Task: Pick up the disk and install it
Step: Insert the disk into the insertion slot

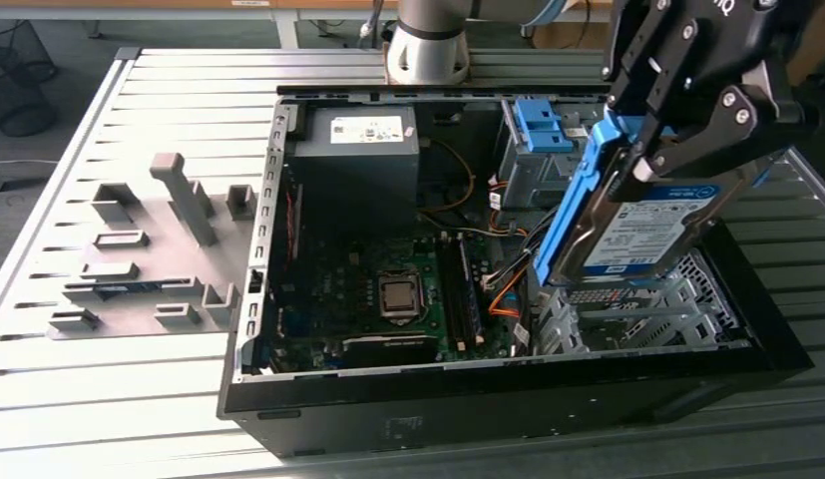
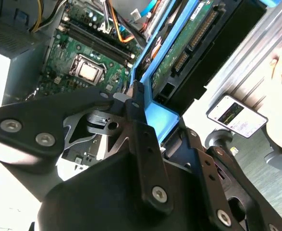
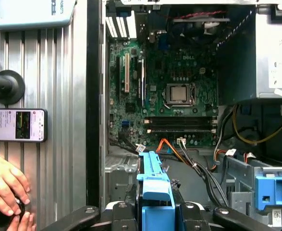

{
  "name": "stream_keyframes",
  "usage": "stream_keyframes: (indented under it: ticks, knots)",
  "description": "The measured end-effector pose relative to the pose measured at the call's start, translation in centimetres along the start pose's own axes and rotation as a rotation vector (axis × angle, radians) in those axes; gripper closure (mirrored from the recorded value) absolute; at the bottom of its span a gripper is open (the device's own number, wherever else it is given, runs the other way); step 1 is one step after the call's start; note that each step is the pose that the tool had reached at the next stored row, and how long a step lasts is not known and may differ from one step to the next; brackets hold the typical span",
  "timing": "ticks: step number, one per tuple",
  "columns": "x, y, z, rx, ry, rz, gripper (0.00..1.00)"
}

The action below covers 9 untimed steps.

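The disk (image 1: 647, 228), silver-grey with a white-and-blue label and blue side rails, hangs tilted on edge over the open computer case's front right corner. My gripper (image 1: 662, 150) is shut on its upper end. Below it sits the perforated silver drive cage (image 1: 638, 311); the disk's lower edge is just above the cage, and I cannot tell if they touch. In the second wrist view the disk's green circuit-board underside (image 2: 179, 48) and blue rail run away from the gripper (image 2: 145, 103). In the first wrist view the blue rail (image 3: 155, 179) stands between the black fingers (image 3: 124, 214).
The black case (image 1: 519, 399) lies open on a slatted metal table (image 1: 106, 399). Inside are the motherboard (image 1: 372, 289), the grey power supply (image 1: 359, 150), orange cables (image 1: 506, 284) and a blue bracket (image 1: 543, 125) on a grey cage. Grey fixtures (image 1: 146, 259) stand at the exterior view's left. A person's hand (image 3: 6, 187) and a phone (image 3: 16, 125) are beside the case.
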<state>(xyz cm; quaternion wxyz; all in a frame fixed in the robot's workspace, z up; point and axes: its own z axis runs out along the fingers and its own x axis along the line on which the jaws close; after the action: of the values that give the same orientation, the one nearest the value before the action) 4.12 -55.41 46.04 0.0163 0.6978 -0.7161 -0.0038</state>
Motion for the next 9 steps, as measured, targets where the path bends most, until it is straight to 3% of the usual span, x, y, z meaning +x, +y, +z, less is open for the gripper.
stream_keyframes:
  ticks: [5, 9]
  knots:
    - [-0.01, -1.24, 0.30, 0.0000, 0.0001, 0.000, 0.64]
    - [0.00, -1.35, 0.38, -0.0001, 0.0000, 0.000, 0.64]
